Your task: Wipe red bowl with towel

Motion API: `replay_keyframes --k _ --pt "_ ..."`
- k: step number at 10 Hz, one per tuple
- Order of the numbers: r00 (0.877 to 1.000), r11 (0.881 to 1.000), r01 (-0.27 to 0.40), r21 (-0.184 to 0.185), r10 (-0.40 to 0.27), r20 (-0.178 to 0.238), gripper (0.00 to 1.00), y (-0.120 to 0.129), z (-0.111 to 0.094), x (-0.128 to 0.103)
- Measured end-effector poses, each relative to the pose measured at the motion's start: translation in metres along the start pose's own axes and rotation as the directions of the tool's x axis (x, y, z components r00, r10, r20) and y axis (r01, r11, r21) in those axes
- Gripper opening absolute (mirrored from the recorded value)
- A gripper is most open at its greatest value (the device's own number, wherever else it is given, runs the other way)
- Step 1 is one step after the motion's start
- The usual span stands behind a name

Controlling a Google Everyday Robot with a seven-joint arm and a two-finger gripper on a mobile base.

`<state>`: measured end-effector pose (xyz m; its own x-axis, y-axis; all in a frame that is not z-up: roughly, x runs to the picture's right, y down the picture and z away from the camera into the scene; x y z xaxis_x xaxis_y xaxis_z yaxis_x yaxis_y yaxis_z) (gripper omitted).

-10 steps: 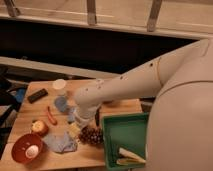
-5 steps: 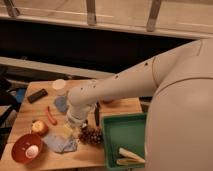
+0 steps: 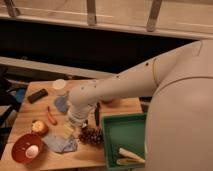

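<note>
The red bowl (image 3: 20,149) sits at the front left corner of the wooden table (image 3: 112,107), with a small white round object (image 3: 32,150) inside it. Just right of the bowl lies the towel (image 3: 60,144), pale grey-blue and crumpled. My gripper (image 3: 69,130) hangs at the end of the white arm, pointing down, just above the towel's far edge and to the right of the bowl. It stands open and I see nothing held in it.
A green bin (image 3: 114,145) holding pale pieces stands at the front right. A pine cone (image 3: 92,135) lies beside the towel. Also on the table are an apple (image 3: 39,127), a red chili (image 3: 51,116), a blue cup (image 3: 61,104), a white lid (image 3: 59,84) and a black bar (image 3: 37,95).
The arm has swung a little left, bringing the gripper closer to the towel. The bowl and towel have not moved.
</note>
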<state>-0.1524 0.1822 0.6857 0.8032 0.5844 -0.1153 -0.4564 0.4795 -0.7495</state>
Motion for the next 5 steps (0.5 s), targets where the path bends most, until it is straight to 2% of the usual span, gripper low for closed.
replay_keyframes --k 3,5 --pt "0.999 0.996 0.035 -0.079 -0.036 -0.021 0.69 0.005 0.042 -0.012" --pt "0.998 0.993 0.049 -0.108 -0.053 -0.031 0.69 0.009 0.053 -0.015"
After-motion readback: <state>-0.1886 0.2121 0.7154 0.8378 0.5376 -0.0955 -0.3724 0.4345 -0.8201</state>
